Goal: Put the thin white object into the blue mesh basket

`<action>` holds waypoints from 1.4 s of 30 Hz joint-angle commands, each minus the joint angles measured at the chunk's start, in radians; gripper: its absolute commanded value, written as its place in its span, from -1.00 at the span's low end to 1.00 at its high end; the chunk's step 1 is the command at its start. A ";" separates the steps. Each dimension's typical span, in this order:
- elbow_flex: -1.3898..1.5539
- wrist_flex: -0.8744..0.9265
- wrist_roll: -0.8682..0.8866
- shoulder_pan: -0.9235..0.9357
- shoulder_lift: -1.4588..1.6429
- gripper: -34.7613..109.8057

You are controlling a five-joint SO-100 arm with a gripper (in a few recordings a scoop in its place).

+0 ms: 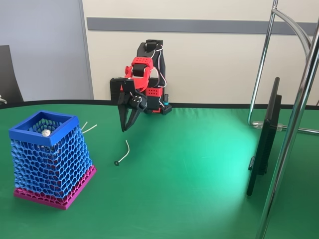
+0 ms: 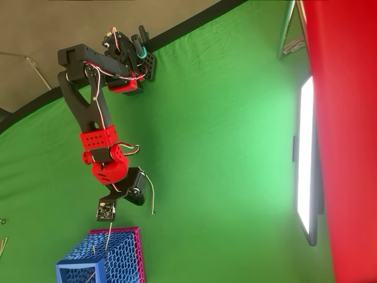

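Risk judged first: thin white object (image 1: 123, 153) lying flat on the green table (image 1: 199, 174), centre-left of the fixed view, dark disc tip toward lower left, free of any grip; so slight and low a stick likely to be skidded or flicked aside by fingertips landing off-line, or pinched only at one end and dropped on the way over. Further hazard in the blue mesh basket (image 1: 30, 132) at lower left of the fixed view: narrow square rim set high, so a release begun too early or too low apt to strike the rim or leave the stick outside on the cloth. Also plain white sticks (image 1: 88, 128) just behind the basket, easy to mistake for the target. A small silvery ball (image 1: 46, 133) seen within the rim. Arm pose: red and black arm (image 2: 97, 138) reaching down the left of the other view from its base at upper left, elbow folded, wrist bent downward. Gripper (image 1: 127, 122) hanging above the cloth, pointing down, just above and beside the stick's upper end, not touching; fingers converging to near-meeting tips, holding nothing. In the other view the stick (image 2: 152, 197) lying just right of the gripper head, basket (image 2: 97, 268) at the bottom edge.
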 commanded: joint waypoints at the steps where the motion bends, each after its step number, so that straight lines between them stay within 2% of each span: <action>1: -0.071 0.025 -0.021 0.008 -0.028 -0.51; 21: -0.233 0.032 -0.089 0.057 -0.249 -0.34; 42: -0.318 -0.018 -0.095 0.048 -0.399 -0.30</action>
